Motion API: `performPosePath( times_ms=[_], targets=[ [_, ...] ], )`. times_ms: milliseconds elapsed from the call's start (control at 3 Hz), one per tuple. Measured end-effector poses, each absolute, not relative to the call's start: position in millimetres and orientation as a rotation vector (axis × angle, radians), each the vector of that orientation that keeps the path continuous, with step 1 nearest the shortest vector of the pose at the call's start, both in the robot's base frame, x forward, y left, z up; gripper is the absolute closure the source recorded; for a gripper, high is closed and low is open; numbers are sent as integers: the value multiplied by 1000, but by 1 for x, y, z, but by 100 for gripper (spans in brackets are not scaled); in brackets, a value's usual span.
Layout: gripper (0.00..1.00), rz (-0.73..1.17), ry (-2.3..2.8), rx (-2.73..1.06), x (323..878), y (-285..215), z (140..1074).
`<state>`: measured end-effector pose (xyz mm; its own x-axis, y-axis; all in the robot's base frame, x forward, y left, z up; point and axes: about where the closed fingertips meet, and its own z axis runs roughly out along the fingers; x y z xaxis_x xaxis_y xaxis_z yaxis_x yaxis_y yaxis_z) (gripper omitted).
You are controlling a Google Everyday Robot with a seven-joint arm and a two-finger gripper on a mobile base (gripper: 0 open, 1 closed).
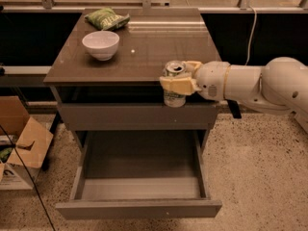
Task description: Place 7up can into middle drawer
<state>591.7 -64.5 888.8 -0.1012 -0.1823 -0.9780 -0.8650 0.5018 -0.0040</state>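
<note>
My gripper [179, 80] is shut on the 7up can [173, 84], a small green and silver can with a silver top, held upright. The can hangs in the air just past the front edge of the brown tabletop [144, 42], in front of the closed upper drawer front. The middle drawer [139, 209] is pulled out wide below, its deep grey tray open and with nothing in it. The can is above the drawer's back right part. My white arm reaches in from the right.
A white bowl [101, 44] and a green snack bag [107, 19] sit on the tabletop's back left. Cardboard boxes [21, 146] stand on the floor at the left. A dark rail and a cable run behind the cabinet.
</note>
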Motion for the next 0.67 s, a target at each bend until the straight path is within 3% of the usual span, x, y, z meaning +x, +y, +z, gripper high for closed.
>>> performPosePath(
  times_ms=[667],
  targets=[
    [100, 715, 1645, -843, 581, -65, 807]
  ],
)
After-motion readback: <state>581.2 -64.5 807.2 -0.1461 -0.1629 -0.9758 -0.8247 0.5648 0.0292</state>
